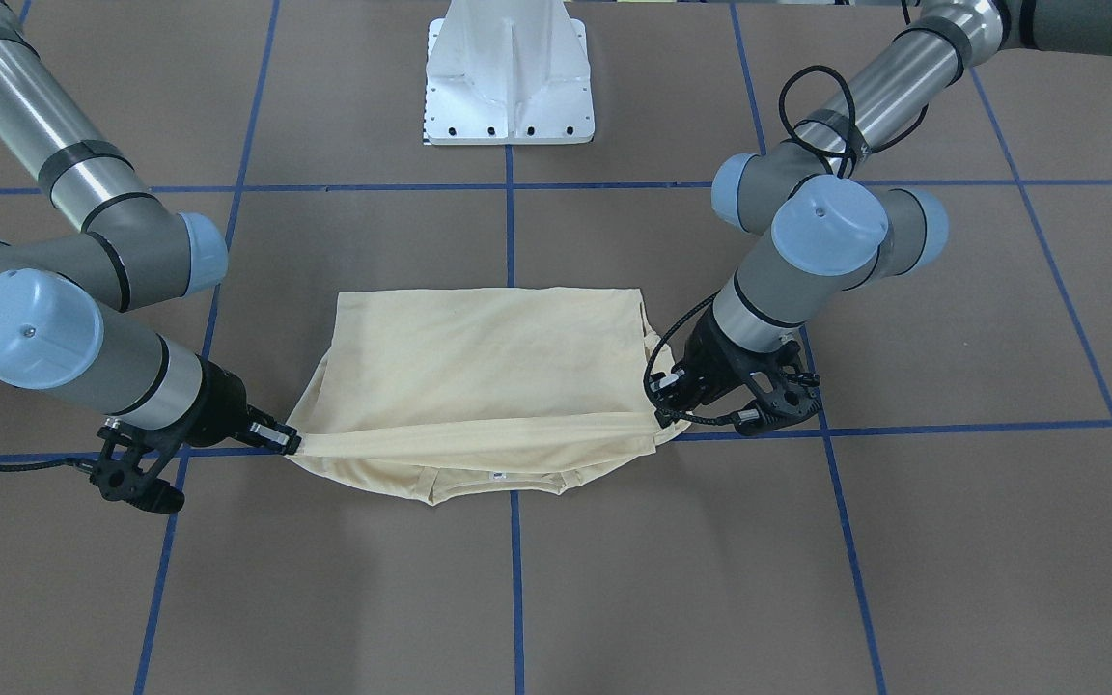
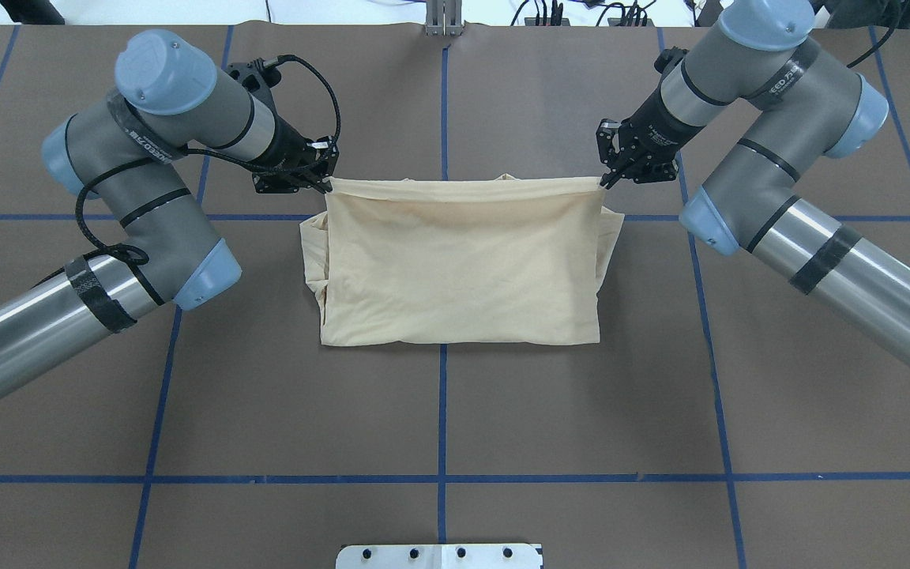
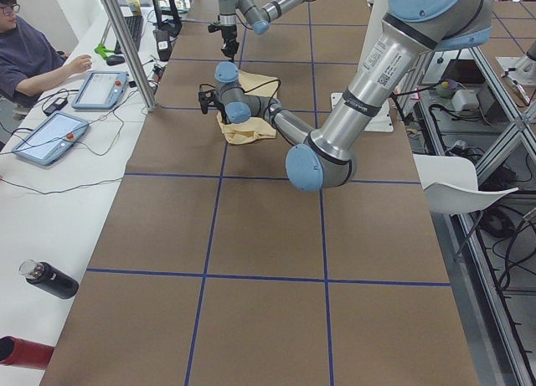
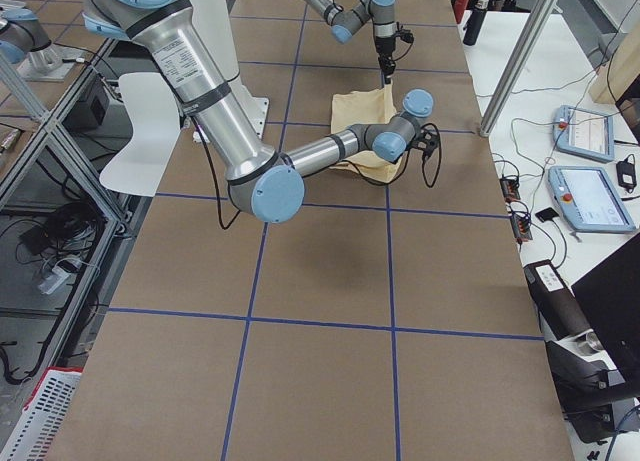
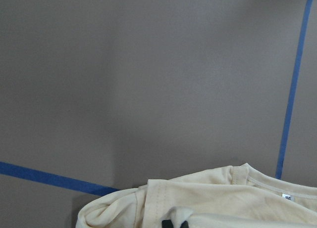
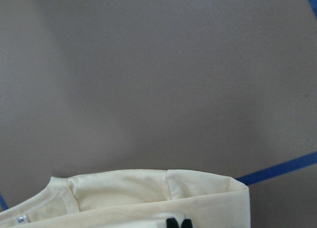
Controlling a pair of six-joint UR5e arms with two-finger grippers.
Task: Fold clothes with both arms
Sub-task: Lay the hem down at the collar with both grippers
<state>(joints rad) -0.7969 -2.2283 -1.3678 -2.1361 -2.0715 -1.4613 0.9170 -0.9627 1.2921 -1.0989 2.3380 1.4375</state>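
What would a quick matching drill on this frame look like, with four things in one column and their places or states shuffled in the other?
Things:
1. left gripper
2. right gripper
3. neck label
4. pedestal base

Places or states:
A. white metal, on the robot's side of the shirt
B. small and white, at the collar, on the operators' side
C. shut on the shirt's corner at the overhead view's right
D. shut on the shirt's corner at the overhead view's left

Pairs: 1-D, 2-C, 3-B, 4-A
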